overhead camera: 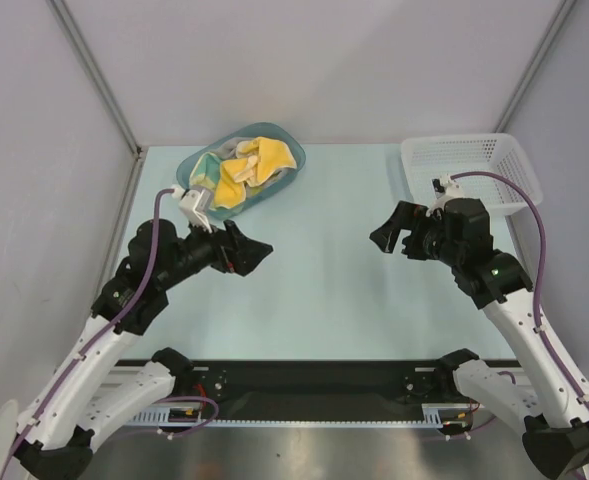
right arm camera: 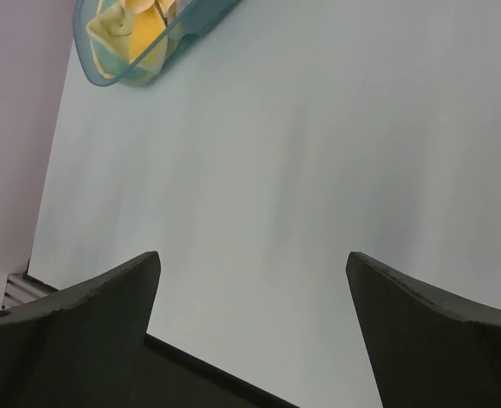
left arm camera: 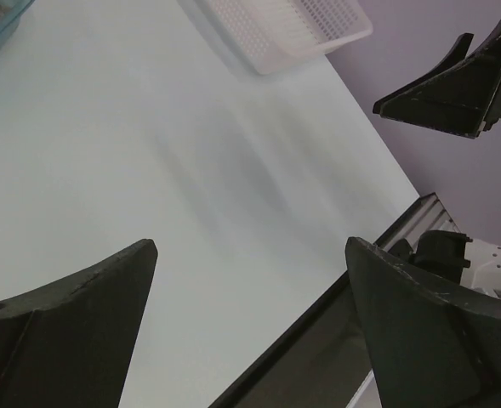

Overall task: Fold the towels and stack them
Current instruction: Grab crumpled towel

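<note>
Seen from above, the crumpled yellow, olive and cream-with-teal cloth towels (overhead camera: 246, 168) lie heaped in the oval teal plastic tub (overhead camera: 183, 172), and none is folded. The left gripper (overhead camera: 252, 250) hovers just in front of the tub, and the right gripper (overhead camera: 392, 236) is well off to the tub's right. Both hang above the pale blue table (overhead camera: 324, 300) and hold nothing.

The left wrist view shows its jaws apart, with the tub only a sliver in the top-left corner.

The right wrist view also shows jaws apart, with the tub far ahead.

Reaching into that tangle, I judge, risks lifting several towels at once, or snagging and dragging the tub.
</note>
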Controlling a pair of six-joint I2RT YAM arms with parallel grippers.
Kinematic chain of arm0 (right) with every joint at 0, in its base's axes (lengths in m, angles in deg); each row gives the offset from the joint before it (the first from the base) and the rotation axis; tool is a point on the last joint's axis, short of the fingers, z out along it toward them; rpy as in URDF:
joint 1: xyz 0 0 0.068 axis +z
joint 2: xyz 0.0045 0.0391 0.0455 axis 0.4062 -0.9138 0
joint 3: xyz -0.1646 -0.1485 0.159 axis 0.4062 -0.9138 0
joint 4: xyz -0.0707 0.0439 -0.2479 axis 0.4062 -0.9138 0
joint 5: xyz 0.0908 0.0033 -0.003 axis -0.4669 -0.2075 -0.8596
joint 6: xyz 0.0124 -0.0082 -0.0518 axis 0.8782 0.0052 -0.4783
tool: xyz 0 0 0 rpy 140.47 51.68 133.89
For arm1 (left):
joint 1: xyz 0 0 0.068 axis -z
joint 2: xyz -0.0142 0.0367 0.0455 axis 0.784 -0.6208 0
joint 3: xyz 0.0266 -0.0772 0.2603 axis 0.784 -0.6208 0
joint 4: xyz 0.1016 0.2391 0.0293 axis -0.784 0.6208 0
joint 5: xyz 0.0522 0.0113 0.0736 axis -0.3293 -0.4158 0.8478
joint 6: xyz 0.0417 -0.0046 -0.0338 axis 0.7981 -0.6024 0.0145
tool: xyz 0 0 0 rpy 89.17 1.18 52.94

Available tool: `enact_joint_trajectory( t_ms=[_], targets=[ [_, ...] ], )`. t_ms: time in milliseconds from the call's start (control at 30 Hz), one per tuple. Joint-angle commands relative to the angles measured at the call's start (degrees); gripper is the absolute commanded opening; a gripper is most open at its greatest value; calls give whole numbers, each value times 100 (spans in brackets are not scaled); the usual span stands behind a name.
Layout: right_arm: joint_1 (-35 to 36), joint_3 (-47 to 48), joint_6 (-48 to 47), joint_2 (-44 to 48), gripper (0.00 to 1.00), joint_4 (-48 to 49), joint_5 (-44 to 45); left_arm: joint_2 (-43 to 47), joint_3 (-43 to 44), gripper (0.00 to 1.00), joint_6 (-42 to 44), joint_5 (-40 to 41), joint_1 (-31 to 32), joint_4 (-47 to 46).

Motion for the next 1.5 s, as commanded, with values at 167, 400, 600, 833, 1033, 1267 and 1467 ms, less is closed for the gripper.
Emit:
enact_joint_trajectory(
  t_ms=[167, 400, 600, 833, 1033, 1267, 1467],
  targets=[
    [-27, 124, 0, -85, 100, 402, 11, -697, 712, 100, 351, 1354, -36, -327],
    [-27, 124, 246, -234, 100, 1026, 47, -2664, 1987, 86, 1002, 3002, -904, -826],
    [-27, 133, -114, -428, 100, 1061, -103, -4583, 3210, 75, 1510, 2422, -1336, -1476],
    [-19, 36, -167, -726, 100, 1255, -59, -7123, 5397, 63, 2214, 2412, -1336, -793],
    [-19, 133, -290, -1026, 99, 1264, -41, -8258, 6165, 63, 2557, 2966, -1354, -580],
    [-19, 89, -413, -1149, 99, 1281, 100, -8716, 6016, 51, 2803, 3185, -1354, -712],
    [-27, 168, -369, -1123, 99, 1229, 55, -8935, 6277, 2, 3032, 3502, -1363, -749]
  ],
)
